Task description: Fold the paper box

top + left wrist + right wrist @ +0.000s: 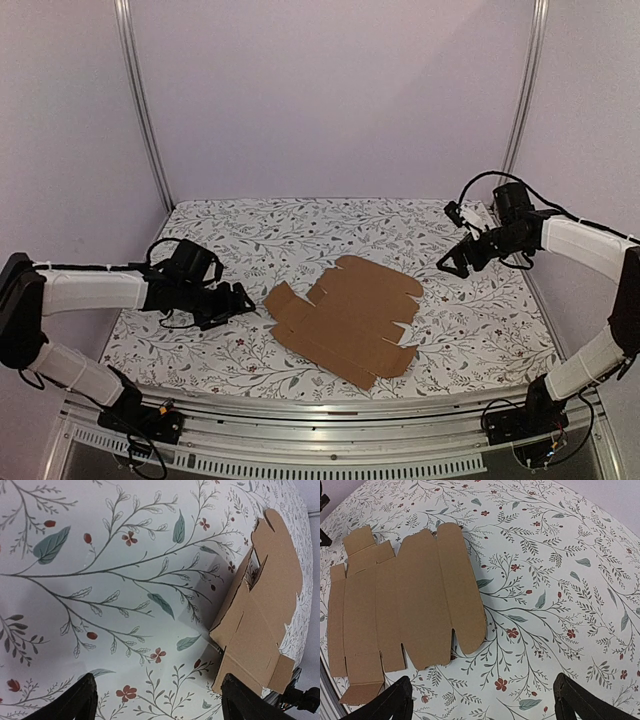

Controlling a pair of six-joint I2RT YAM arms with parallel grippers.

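Brown paper box (345, 318) lies flat and unfolded mid-table on a floral cloth (480, 330), the left gripper (241, 298) just beside its left flaps, the right gripper (455, 262) near its far right, both spread wide and empty; folding well likely means pinning one panel while lifting a side flap along its crease.

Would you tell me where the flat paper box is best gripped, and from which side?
I would take the small flap jutting from the left end of the paper box, coming in low from the left with the left gripper. The sheet lies flat, so only a protruding edge offers a bite, and this one seems lifted off the cloth.
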